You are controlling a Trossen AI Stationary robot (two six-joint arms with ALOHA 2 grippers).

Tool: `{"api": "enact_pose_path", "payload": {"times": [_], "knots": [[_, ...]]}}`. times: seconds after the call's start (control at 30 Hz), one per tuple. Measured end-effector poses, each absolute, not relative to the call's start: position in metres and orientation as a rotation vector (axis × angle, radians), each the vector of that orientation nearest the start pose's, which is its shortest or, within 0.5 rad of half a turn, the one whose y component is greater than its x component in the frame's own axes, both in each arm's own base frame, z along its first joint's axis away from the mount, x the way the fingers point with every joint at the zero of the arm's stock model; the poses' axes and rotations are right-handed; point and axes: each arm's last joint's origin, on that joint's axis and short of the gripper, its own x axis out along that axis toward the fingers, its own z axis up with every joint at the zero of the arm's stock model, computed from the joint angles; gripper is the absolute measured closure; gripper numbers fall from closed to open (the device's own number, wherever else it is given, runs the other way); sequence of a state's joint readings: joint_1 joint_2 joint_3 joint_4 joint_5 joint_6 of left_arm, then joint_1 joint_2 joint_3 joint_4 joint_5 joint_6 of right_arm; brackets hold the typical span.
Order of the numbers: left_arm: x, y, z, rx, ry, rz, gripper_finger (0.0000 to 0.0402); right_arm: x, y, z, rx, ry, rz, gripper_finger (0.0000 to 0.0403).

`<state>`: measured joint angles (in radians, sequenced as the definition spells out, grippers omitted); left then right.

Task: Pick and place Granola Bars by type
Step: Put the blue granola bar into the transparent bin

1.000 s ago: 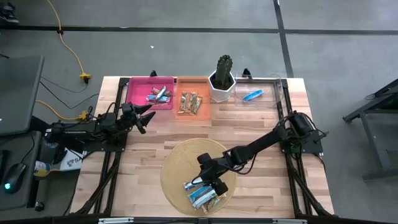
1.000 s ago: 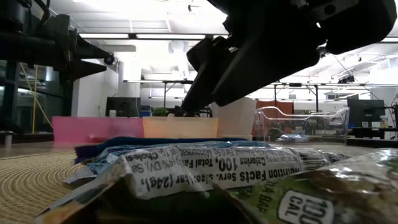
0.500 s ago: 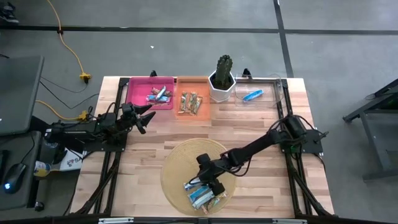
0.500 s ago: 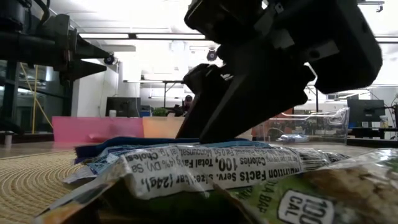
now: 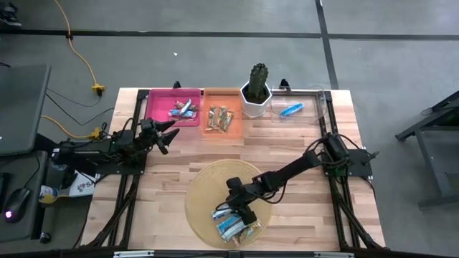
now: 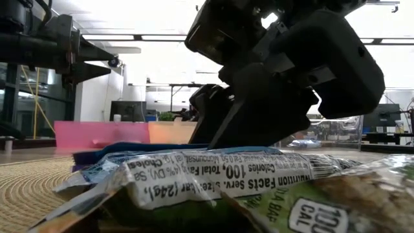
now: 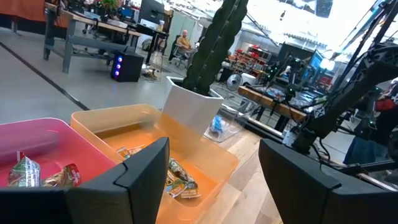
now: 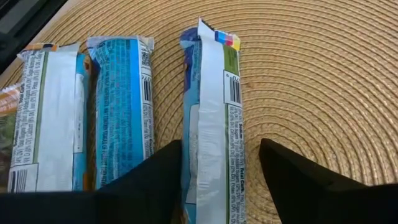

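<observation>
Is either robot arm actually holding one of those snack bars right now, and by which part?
No. The right gripper straddles one granola bar with open jaws; the left gripper is empty.

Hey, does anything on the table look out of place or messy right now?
Nothing looks spilled or damaged. The unsorted granola bars lie in a loose cluster on the round woven mat, where the right hand straddles one bar with open fingers. The pink bin, orange bin and clear bin sit in a row with the cactus.
</observation>
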<state>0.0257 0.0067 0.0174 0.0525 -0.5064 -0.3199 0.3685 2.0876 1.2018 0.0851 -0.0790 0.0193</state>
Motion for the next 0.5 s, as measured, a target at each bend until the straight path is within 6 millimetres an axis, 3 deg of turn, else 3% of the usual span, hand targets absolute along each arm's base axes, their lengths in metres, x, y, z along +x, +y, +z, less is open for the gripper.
{"api": "enact_pose_path", "payload": {"times": [0.5], "knots": [[0.0928,0.0164,0.1737,-0.327,-0.147,0.518,0.0156,0.3916,0.1496,0.1114,-0.050,0.814,0.391,0.0291]]}}
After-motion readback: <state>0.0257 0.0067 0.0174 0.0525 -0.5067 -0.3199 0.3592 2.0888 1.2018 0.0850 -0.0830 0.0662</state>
